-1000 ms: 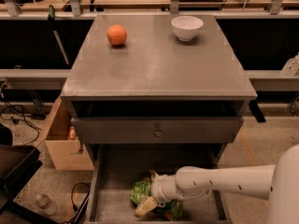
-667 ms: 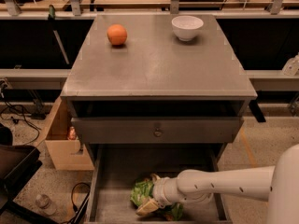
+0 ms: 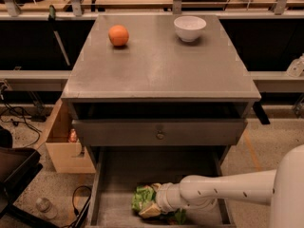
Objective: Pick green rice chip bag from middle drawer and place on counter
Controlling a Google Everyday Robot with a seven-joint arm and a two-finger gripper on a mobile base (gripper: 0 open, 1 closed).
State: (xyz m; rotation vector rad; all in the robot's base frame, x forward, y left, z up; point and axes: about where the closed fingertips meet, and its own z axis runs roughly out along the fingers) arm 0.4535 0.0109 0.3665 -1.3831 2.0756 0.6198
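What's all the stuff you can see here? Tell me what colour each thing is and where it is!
orange: one, orange, back left of the counter
bowl: one, white, back right of the counter
counter: one, grey-brown, top of the cabinet
drawer panel: one, grey with a small round knob, below the counter
middle drawer: one, grey, pulled open at the bottom
green rice chip bag: one, green, lying in the middle drawer
cardboard box: one, brown, on the floor left of the cabinet
arm: one, white, reaching in from the right
gripper: one, pale, down in the middle drawer at the bag
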